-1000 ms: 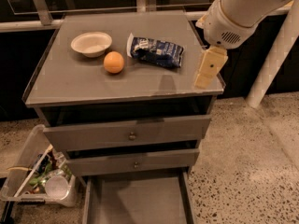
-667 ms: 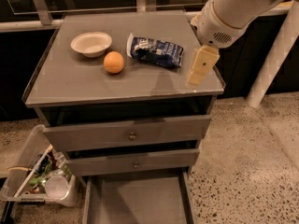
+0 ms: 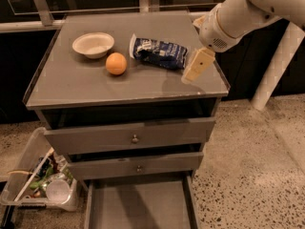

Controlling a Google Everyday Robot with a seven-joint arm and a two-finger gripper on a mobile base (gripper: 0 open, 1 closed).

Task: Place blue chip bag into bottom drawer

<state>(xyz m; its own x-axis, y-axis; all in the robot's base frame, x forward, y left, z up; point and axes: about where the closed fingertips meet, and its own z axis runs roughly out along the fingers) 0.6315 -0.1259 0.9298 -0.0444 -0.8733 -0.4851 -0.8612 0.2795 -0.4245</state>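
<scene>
The blue chip bag is lying flat on the desk. I am holding my claw just beside the bag's right end; it is spread wide open. The bottom drawer is standing open, low beneath the bag.

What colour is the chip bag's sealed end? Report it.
White, seen in the camera view, on the blue chip bag; the gripper hovers by its other end.
</scene>
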